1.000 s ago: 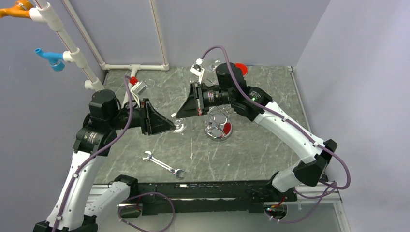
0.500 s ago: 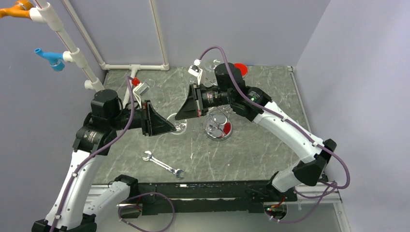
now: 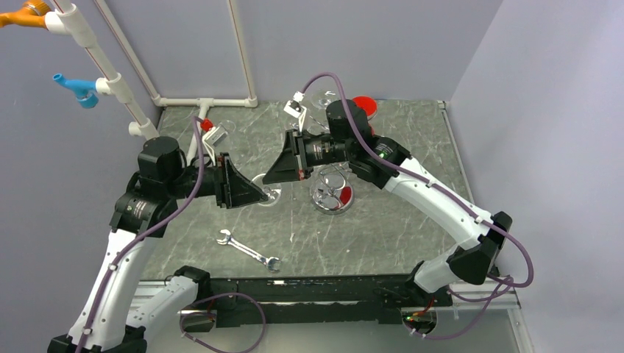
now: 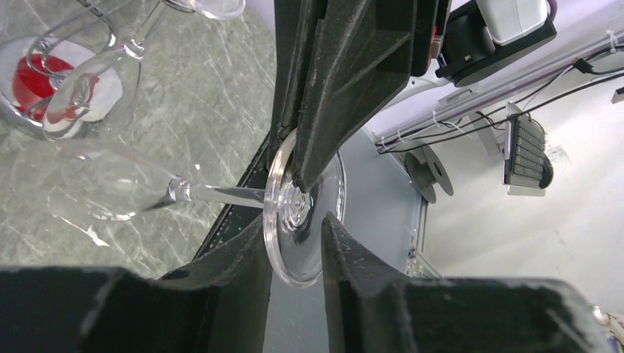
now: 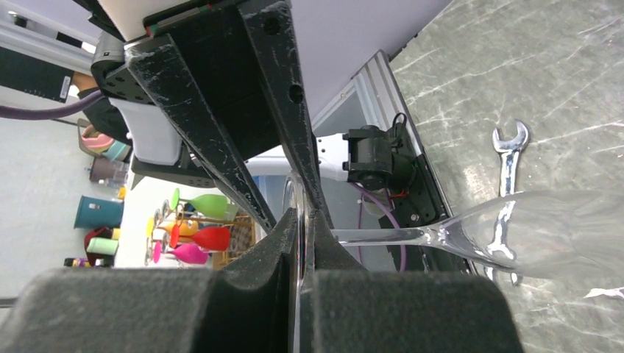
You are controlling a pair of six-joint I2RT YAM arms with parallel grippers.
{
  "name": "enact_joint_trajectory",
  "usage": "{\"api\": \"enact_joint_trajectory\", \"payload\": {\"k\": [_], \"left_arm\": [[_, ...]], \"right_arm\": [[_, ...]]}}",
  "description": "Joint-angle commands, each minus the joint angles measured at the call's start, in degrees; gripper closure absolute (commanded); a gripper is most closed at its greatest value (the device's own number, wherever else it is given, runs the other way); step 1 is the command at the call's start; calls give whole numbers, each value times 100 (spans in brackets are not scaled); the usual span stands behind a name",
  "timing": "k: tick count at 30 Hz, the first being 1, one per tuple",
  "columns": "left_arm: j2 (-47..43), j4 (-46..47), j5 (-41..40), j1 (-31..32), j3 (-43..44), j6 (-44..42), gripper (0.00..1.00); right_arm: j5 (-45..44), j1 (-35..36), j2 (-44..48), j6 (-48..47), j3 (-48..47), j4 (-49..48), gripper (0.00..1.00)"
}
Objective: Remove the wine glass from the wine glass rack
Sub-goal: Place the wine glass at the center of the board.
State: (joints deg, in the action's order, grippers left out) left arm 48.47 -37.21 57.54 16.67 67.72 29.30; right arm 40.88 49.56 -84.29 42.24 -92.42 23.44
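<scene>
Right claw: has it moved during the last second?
Yes. The right claw has shifted slightly left, away from the wine glass rack, which stayed put.

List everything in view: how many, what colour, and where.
wine glass rack: one, chrome, mid-table
wine glass: one, clear, held by its foot, left of the rack
second glass: one, clear, at the rack
wrench: one, silver, near the front edge
disc: one, red, far edge
pipe frame: one, white, far left
table: one, grey marbled
left gripper: one, black, straddling the glass's foot
right gripper: one, black, shut on that foot
</scene>
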Motion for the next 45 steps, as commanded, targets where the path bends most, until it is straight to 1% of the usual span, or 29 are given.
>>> {"api": "enact_joint_trajectory", "payload": {"k": [1,2,6,11,17,18,22,23,24,27,29,32,35,39,41,45], "left_arm": [[14,412,211,82,37,-44,66],[14,438,216,82,26,-31,66],[46,395,194,81,26,-85,78],[84,229,117,82,101,-195,100],[60,70,-194,82,197,-317,100],[46,53,-292,82,205,-367,100],[38,-109,-607,82,256,-589,100],[44,-133,-658,82,260,-637,100],[55,-151,-709,82,259,-672,100],[56,-112,-829,82,210,-789,100],[58,-81,-929,80,159,-875,100],[82,-67,-1040,82,111,-1033,100],[88,-124,-1132,82,146,-1212,100],[39,-262,-1398,89,250,-1498,100],[-13,-260,-1514,91,251,-1613,100],[-187,-254,-2049,104,186,-1992,100]], "right_arm": [[-33,185,69,127,-24,-774,100],[-36,192,52,120,-28,-779,100],[-43,225,21,85,-54,-767,100],[-120,231,54,39,-41,-737,100],[-171,234,84,-27,-10,-640,100],[-195,234,80,-62,-38,-583,96],[-353,231,100,-125,-87,-400,68],[-391,230,97,-135,-124,-349,65],[-420,232,98,-144,-151,-292,59],[-560,232,91,-163,-241,-127,48],[-651,230,89,-174,-279,-53,43],[-891,232,61,-299,-432,179,38],[-1332,223,-64,-439,-812,700,35],[-1820,222,-338,-317,-1295,1231,34],[-1869,223,-487,-236,-1494,1438,34],[-1809,226,-687,-91,-1732,1589,34]]}}
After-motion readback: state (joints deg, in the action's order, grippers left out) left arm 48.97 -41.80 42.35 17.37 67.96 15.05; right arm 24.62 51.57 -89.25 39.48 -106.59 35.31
